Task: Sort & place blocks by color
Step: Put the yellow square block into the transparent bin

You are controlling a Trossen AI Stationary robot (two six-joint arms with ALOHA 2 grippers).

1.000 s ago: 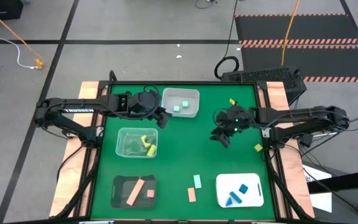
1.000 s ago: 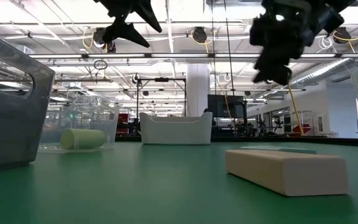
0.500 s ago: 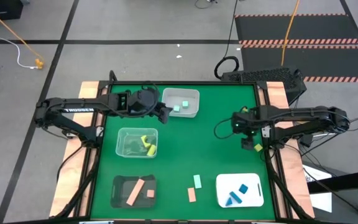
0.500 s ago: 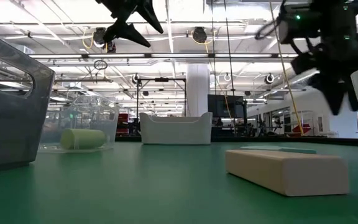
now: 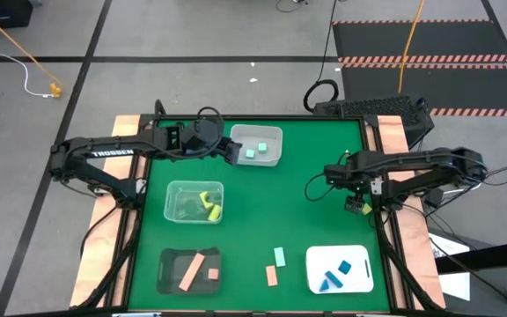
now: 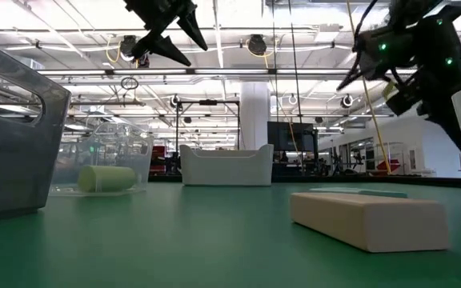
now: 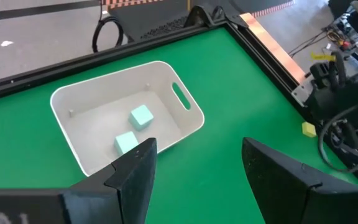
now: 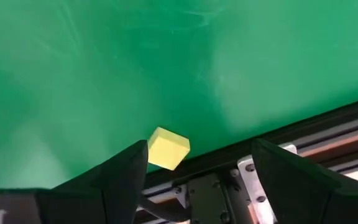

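Writing: "TROSSEN" in white letters on the left arm [image 5: 104, 154]; nothing else legible.

Right gripper [image 5: 356, 204]: at the table's right edge, fingers [image 8: 120, 177] spread wide and holding nothing. A yellow cube [image 8: 168, 148] lies on the green mat [image 5: 297, 202] between the fingers, just beside the black edge rail, touched by neither finger.

Left gripper [image 5: 233, 152]: raised over the mat at the near rim of the white bin [image 7: 185, 121], fingers [image 7: 135, 177] parted with nothing between them.

Blocks, by container:
- White bin, far centre: two mint green cubes [image 7: 135, 127], close together.
- Clear bin [image 5: 194, 202], left centre: yellow pieces [image 5: 208, 203].
- Dark tray [image 5: 189, 269], near left: a long tan-pink bar [image 5: 192, 272] and a small tan-pink cube [image 5: 213, 274] beside it.
- White tray [image 5: 339, 269], near right: blue blocks [image 5: 337, 272].
- Loose on the mat, near centre: a mint green bar [image 5: 280, 256] and a tan-pink bar [image 5: 272, 276], just apart from each other.
- Loose by the right edge: the yellow cube at the right gripper.
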